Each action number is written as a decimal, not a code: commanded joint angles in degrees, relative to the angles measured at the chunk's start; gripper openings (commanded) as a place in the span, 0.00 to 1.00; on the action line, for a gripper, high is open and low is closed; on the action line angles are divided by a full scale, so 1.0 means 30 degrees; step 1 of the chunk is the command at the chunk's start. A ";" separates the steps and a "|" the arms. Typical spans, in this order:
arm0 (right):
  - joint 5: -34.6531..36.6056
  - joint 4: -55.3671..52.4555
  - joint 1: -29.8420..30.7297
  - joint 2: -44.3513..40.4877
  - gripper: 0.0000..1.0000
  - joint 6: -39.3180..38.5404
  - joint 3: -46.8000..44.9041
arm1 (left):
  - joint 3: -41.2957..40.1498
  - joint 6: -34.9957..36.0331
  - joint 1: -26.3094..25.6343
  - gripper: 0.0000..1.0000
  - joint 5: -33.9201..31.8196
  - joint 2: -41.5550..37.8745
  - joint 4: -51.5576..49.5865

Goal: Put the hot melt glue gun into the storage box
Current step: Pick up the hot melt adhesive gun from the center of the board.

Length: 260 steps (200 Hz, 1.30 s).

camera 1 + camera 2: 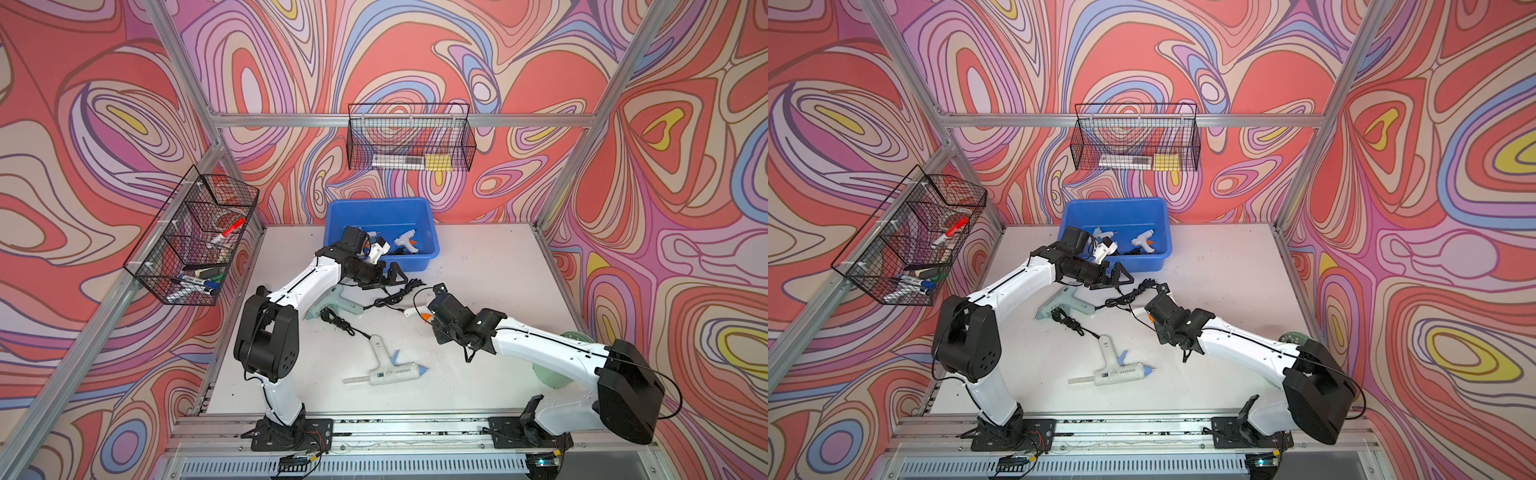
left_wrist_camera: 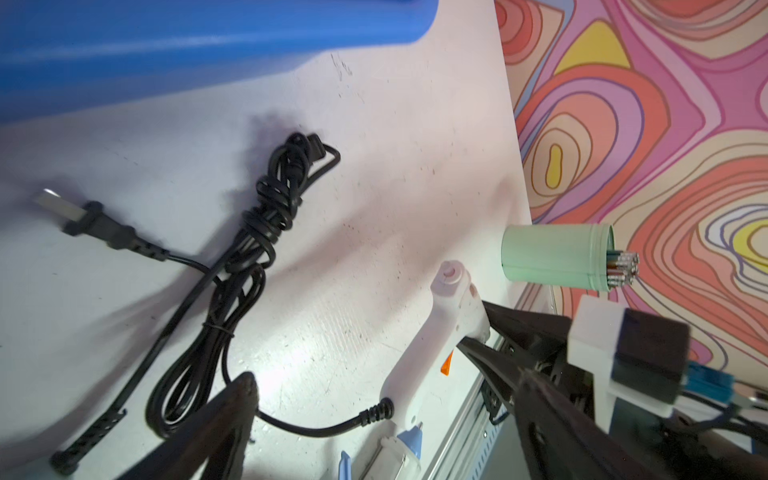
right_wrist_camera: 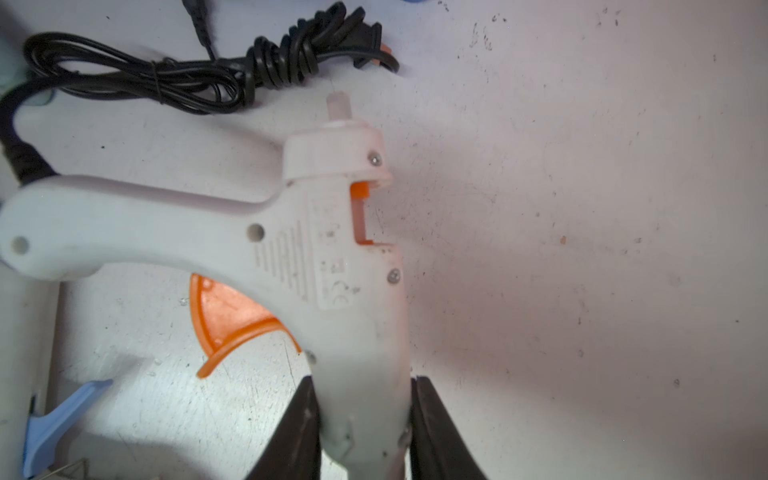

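Right wrist view, right tool (image 3: 365, 386) clamped on white glue gun (image 3: 316, 249)

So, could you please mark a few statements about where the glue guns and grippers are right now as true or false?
1. The right gripper is shut on the white glue gun with the orange trigger. True.
2. The storage box is empty. False: at least two glue guns lie in it, among them a white one.
3. The left gripper is open and holds nothing. True.
4. The glue gun with the blue trigger is inside the storage box. False: it lies on the table, outside the box.
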 commanded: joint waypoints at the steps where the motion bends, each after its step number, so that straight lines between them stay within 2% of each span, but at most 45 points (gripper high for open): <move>1: 0.0933 0.1029 0.0376 -0.0415 0.00 -0.0703 0.0617 | 0.0692 0.2605 -0.0434 0.99 0.2249 0.0791 -0.2979; 64: 0.1774 0.1015 0.0980 -0.0122 0.00 -0.0922 0.0988 | 0.1244 0.5249 -0.0806 0.81 0.4441 0.2228 -0.5330; 87: 0.1951 0.1050 0.1094 -0.0113 0.00 -0.0925 0.1053 | 0.1535 0.6368 -0.0922 0.71 0.5616 0.2768 -0.6407; 133: 0.2268 0.1235 0.1166 -0.0243 0.00 -0.1012 0.1111 | 0.2118 0.7513 -0.1673 0.71 0.5033 0.3364 -0.7609; 157: 0.2370 0.1351 0.1192 -0.0454 0.00 -0.0984 0.1097 | 0.2097 0.7567 -0.1741 0.67 0.5067 0.3422 -0.7647; 242: 0.1950 0.2071 0.1186 -0.1108 0.00 -0.0914 0.0863 | 0.2170 0.7824 -0.1975 0.66 0.4421 0.3673 -0.7980; 260: 0.1887 0.2104 0.1190 -0.1161 0.00 -0.0918 0.0819 | 0.2266 0.7794 -0.1973 0.53 0.4548 0.3718 -0.7936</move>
